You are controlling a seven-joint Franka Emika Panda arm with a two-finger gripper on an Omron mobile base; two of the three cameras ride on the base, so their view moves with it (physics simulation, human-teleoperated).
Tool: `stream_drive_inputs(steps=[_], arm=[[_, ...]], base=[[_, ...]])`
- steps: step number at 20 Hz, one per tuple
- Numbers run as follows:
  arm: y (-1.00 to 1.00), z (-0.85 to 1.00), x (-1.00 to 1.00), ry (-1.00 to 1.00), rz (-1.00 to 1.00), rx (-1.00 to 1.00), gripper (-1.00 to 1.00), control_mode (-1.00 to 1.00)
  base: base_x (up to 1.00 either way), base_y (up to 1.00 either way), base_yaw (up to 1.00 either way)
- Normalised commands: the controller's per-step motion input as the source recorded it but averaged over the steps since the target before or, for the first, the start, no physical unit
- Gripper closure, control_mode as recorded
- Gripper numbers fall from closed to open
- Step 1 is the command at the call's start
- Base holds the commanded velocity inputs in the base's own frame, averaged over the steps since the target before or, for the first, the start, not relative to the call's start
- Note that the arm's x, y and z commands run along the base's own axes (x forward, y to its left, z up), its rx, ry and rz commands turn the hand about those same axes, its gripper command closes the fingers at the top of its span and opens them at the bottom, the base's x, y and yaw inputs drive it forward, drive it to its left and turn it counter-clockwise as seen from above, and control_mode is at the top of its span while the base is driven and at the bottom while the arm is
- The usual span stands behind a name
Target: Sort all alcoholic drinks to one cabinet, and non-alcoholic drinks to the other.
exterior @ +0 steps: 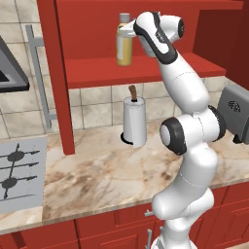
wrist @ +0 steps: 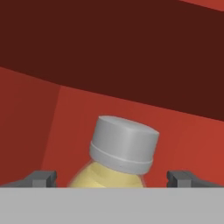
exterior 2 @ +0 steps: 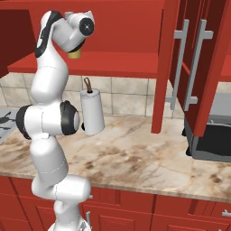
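Note:
A pale-yellow juice bottle (exterior: 124, 48) with a grey-white cap stands upright on the red shelf (exterior: 146, 74) of the open red wall cabinet. My gripper (exterior: 129, 30) is up at the bottle's neck, reaching in from the right. In the hand view the bottle's cap (wrist: 124, 144) sits midway between my two dark fingertips (wrist: 41, 178), which stand wide apart and clear of it; the gripper (wrist: 112, 179) is open. From the right base view the hand covers most of the bottle, and just its yellow base (exterior 2: 75, 55) shows on the shelf (exterior 2: 113, 63).
A paper towel roll (exterior: 133, 121) stands on the marble counter (exterior: 112, 180) below the shelf. An open cabinet door with a silver bar handle (exterior: 39, 73) hangs at the left. Stove (exterior: 19, 170) at left, grey appliance (exterior: 234, 113) at right. Two bar handles (exterior 2: 189, 63) close together show at the right.

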Motion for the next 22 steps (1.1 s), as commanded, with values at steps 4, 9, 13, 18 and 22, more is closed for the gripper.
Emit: stream_drive_inputs(steps=[4, 9, 13, 18, 22], arm=[[-0.05, 0.00, 0.00, 0.00, -0.02, 0.00, -1.00, -1.00], [-0.14, 0.00, 0.00, 0.00, -0.01, 0.00, -1.00, -1.00], [-0.15, 0.00, -0.01, 0.00, 0.00, 0.00, -1.00, -1.00], [-0.10, 0.00, -0.20, 0.00, 0.00, 0.00, -1.00, -1.00], [-0.05, 0.00, -0.31, 0.00, -0.01, 0.00, -1.00, -1.00]], base=[[0.00, 0.00, 0.00], [0.00, 0.00, 0.00], [0.00, 0.00, 0.00], [0.00, 0.00, 0.00], [0.00, 0.00, 0.00]])
